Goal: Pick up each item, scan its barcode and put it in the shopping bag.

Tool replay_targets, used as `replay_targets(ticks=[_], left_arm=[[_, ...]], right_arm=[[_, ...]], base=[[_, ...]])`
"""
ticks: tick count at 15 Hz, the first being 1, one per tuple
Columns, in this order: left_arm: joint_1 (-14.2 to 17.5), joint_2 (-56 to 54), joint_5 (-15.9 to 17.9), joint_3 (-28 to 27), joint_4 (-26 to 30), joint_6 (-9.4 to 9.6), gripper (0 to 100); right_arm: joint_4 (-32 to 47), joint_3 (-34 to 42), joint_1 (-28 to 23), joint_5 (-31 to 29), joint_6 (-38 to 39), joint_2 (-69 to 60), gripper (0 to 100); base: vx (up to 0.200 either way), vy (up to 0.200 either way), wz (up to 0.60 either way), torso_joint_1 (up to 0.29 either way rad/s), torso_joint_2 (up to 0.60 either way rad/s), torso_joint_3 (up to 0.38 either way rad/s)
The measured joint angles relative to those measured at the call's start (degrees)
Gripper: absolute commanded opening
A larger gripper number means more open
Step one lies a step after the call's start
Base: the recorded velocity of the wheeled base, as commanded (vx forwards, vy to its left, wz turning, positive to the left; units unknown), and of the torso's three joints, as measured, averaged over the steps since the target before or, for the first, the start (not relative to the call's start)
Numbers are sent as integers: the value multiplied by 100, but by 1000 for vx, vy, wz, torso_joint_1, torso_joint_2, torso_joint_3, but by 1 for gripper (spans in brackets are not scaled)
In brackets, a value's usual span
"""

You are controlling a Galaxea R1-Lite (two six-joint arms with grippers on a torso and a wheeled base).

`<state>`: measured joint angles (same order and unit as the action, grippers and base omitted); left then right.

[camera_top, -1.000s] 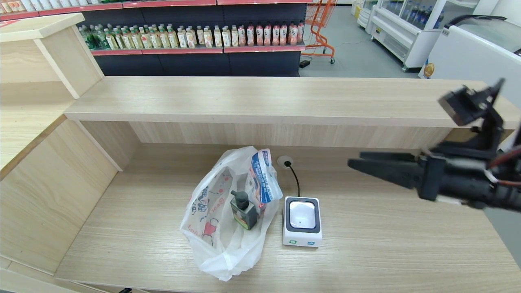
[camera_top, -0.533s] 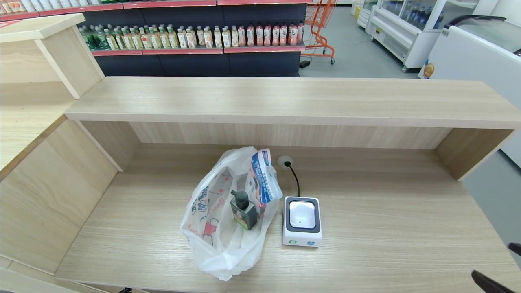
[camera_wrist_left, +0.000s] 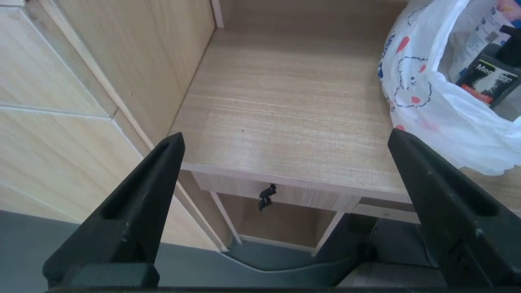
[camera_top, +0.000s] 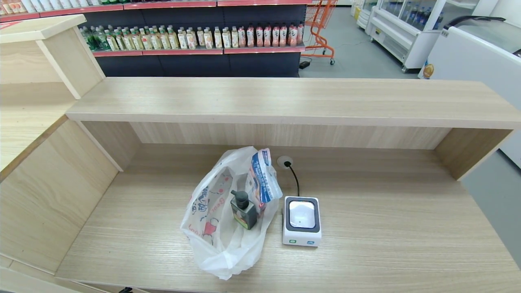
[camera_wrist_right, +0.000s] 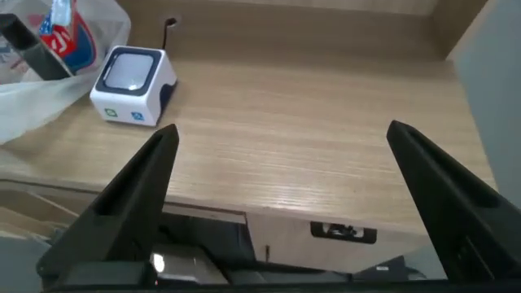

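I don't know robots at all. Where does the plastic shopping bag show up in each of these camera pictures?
Head view: the shopping bag lies mid-counter, just left of the white scanner.
Left wrist view: the shopping bag sits on the counter, close to its front edge.
Right wrist view: the shopping bag lies right beside the scanner.
Shared landmark: the dark bottle inside the bag, also seen at and.
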<state>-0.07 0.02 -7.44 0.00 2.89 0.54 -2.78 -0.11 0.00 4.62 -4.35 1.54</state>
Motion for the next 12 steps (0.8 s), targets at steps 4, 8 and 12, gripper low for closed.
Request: replay_targets(ticks=[4,8,12], left_arm=[[-2,0,2,0,1,0,100],[-2,0,0,0,1,0,100],[0,0,5,0,1,0,100]], right_arm=[[100,9,-7,-246,224,-154,0],[106,11,-11,-252,244,-176,0],[104,11,-7,-252,246,-178,0]], base=[[0,0,0,0,0,0],[0,0,0,0,0,0],[0,-100,0,1,2,2]])
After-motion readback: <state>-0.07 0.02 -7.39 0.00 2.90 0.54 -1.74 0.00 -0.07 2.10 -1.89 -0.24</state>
